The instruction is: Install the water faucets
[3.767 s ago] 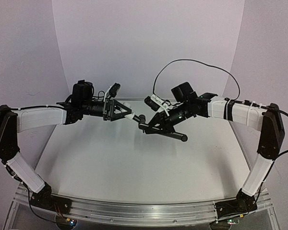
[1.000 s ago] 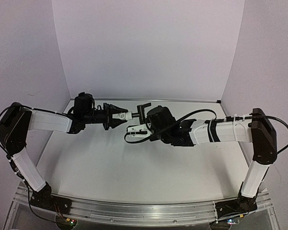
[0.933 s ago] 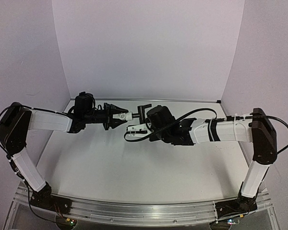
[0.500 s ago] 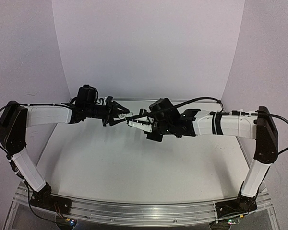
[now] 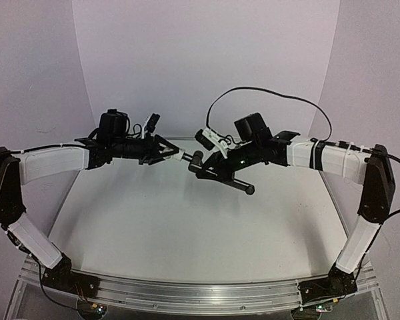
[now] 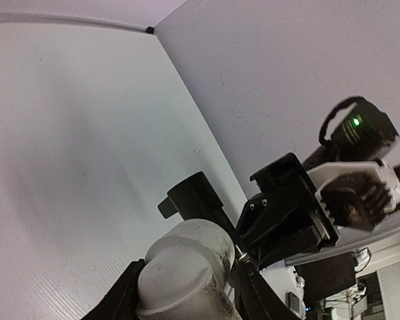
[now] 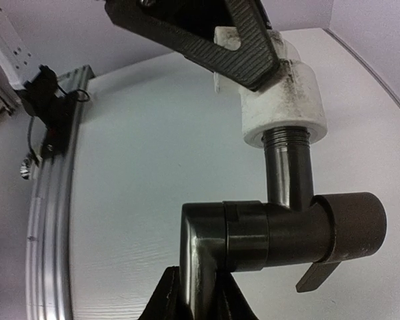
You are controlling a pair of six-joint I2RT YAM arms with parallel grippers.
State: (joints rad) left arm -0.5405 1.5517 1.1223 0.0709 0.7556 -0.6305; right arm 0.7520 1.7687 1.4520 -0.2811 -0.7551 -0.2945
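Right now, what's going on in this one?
The left gripper holds the white fitting, and the right gripper holds the black faucet by its rod. Both parts are in the air above the table. The faucet's threaded stem sits in the end of the fitting with some threads showing, so the joint looks only partly screwed in.

**Soft, even light; wrist views distorted**

The white desk (image 5: 187,227) is lit evenly from above, with a lilac tint and faint, diffuse shadows. The overhead view is slightly grainy. The white cylindrical plastic fitting (image 6: 187,267) is blurred by closeness. The silver aluminium rail (image 7: 47,220) is bowed by lens distortion, and a dull sheen is seen on the slim black metal faucet (image 7: 280,233).
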